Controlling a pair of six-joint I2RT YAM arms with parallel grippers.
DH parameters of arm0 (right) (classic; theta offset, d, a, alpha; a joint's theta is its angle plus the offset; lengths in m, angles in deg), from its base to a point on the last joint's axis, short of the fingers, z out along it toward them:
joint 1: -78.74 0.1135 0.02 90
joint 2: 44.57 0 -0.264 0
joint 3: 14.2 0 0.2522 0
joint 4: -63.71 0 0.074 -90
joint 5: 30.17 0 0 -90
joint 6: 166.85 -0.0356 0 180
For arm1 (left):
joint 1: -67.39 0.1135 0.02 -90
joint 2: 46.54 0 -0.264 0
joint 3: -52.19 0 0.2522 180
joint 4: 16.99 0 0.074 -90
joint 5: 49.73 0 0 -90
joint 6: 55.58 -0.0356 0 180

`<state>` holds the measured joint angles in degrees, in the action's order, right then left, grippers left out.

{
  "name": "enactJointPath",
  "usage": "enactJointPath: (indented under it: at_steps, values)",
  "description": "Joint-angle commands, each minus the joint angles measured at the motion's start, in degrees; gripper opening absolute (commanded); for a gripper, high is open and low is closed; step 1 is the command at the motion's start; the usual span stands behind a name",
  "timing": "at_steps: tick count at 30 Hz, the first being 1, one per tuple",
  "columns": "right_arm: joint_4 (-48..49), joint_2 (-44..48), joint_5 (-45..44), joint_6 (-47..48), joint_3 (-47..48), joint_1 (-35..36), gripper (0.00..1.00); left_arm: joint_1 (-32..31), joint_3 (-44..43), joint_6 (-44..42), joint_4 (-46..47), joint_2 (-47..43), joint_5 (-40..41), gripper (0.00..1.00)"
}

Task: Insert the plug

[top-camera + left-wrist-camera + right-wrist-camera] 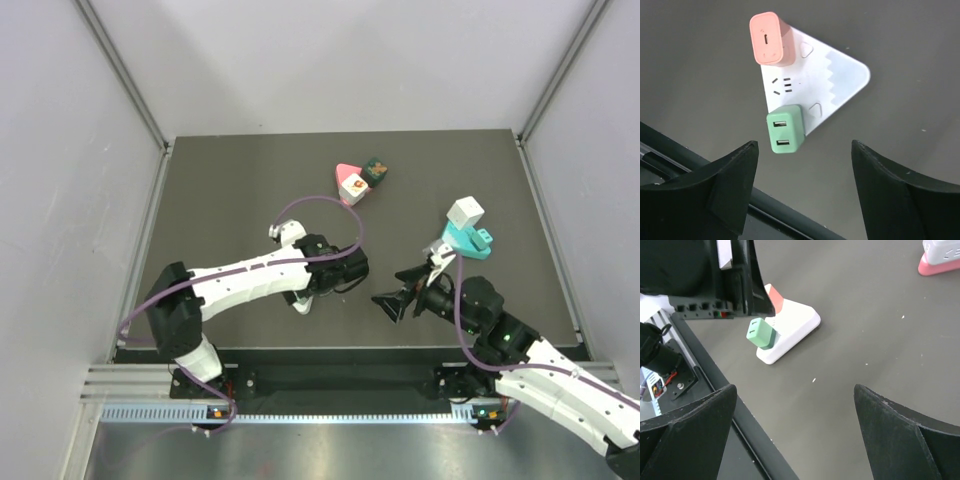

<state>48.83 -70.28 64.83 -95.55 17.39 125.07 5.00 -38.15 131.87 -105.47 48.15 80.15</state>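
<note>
A white triangular power strip [840, 75] lies on the dark table under my left gripper. A pink plug [771, 40] and a green two-port USB plug [785, 130] stand in it, with an empty socket [782, 86] between them. My left gripper [805, 147] hovers above the strip, open and empty. My right gripper [795, 390] is open and empty, to the right of the strip [795, 322] and apart from it. It sees the green plug [761, 334]. In the top view the left gripper [345, 272] hides most of the strip, and the right gripper [393, 290] points left.
A pink triangular strip [346, 175] with a white plug [357, 188] and a dark green plug [378, 170] lies further back. A teal base [470, 243] with a white cube plug [465, 212] stands at the right. Grey walls enclose the table.
</note>
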Motion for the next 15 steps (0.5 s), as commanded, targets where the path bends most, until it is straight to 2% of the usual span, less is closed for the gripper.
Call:
enactJointPath:
  at_steps: [1,2,4,5,6,7,8,9,12,13,15]
  values:
    - [-1.32,-0.21,-0.69,-0.99,4.23,-0.45,1.0,0.25,-2.87,-1.56,-6.75,-4.42,1.86,0.82]
    - [-2.21,-0.47,-1.3,-1.25,5.28,-0.36,1.0,0.51,-3.05,-2.34,-5.63,-6.43,2.39,0.83]
    - [-5.01,-1.0,-3.75,-2.65,6.95,-0.36,1.0,1.3,-3.49,-9.7,-2.12,-9.08,3.01,0.84]
    - [-8.07,-1.61,-4.37,-3.35,9.14,-0.45,1.0,2.26,-3.32,-20.0,6.43,-12.48,2.32,0.84]
    - [-9.67,-1.88,-4.64,-3.71,10.29,-0.45,1.0,2.62,-2.62,-26.8,11.91,-14.43,0.92,0.83]
    - [-10.99,-2.49,-6.99,-4.5,11.26,-0.36,1.0,2.89,-0.18,-33.83,18.84,-18.98,-4.4,0.82]
    - [-13.87,-2.76,-8.06,-5.29,13.7,-0.36,1.0,3.06,1.5,-45.39,24.65,-21.28,-7.42,0.81]
    - [-15.03,-3.2,-8.59,-5.82,14.95,-0.36,1.0,2.98,3.17,-48.9,34.54,-23.57,-9.71,0.81]
    - [-19.42,-5.3,-10.35,-7.05,21.08,-0.45,1.0,2.98,9.85,-56.02,44.28,-32.36,-18.06,0.89]
    - [-20.48,-6.88,-10.88,-7.31,22.68,-0.45,1.0,2.98,12.56,-57.27,48.48,-35.86,-19.39,0.98]
    - [-23.12,-8.38,-10.97,-7.58,27.34,-0.53,1.0,2.98,14.78,-60.78,51.15,-38.7,-21.94,0.98]
